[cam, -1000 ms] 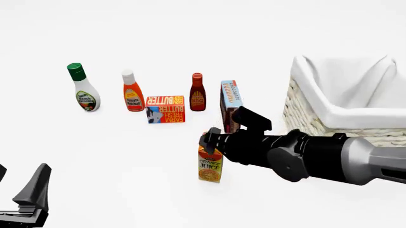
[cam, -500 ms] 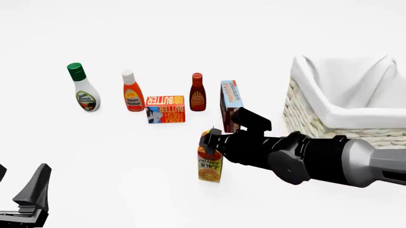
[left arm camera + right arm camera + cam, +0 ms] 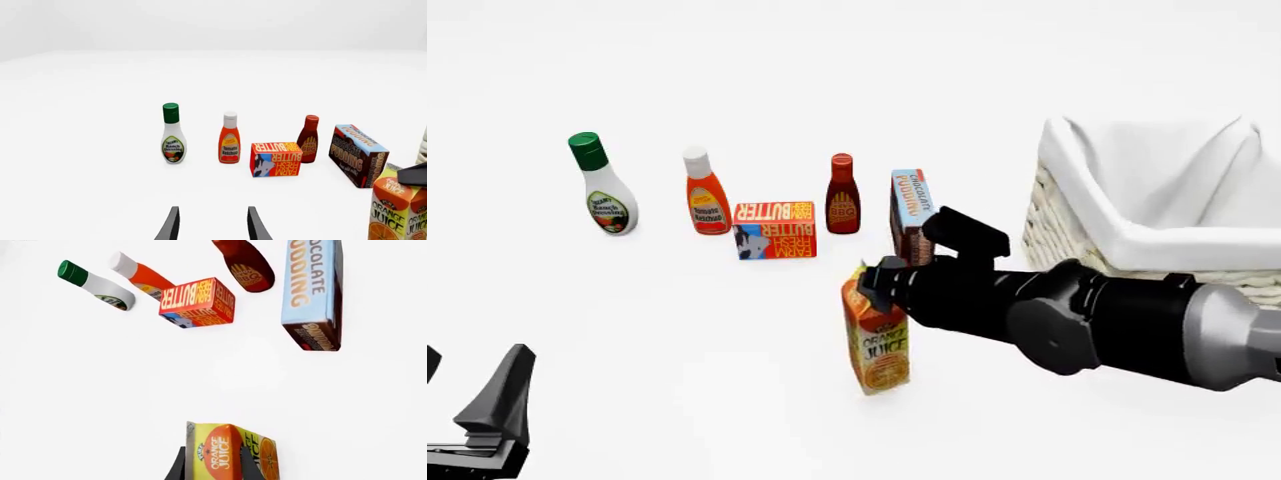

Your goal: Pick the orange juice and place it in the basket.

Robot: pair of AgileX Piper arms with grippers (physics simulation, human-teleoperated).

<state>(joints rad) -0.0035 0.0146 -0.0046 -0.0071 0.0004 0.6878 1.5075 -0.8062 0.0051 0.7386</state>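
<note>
The orange juice (image 3: 878, 348) is a tall orange-and-yellow carton hanging slightly tilted above the table, in front of the row of groceries. My right gripper (image 3: 874, 283) is shut on its gable top; in the right wrist view the dark fingers (image 3: 177, 467) flank the carton (image 3: 230, 452). The basket (image 3: 1068, 250), white wicker with a cloth lining, stands to the right, behind my right arm. At the near left my left gripper (image 3: 491, 415) rests open and empty, far from the carton. The left wrist view shows its gripper (image 3: 213, 227) apart and the carton (image 3: 399, 212) at the edge.
Behind the carton stand a green-capped ranch bottle (image 3: 602, 185), a ketchup bottle (image 3: 706, 195), a butter box (image 3: 775, 230), a dark BBQ bottle (image 3: 842, 196) and a chocolate pudding box (image 3: 913, 212) just behind my right gripper.
The right gripper has lifted the orange juice off the table and carried it a little to the right and nearer the camera. The left arm has not moved.
</note>
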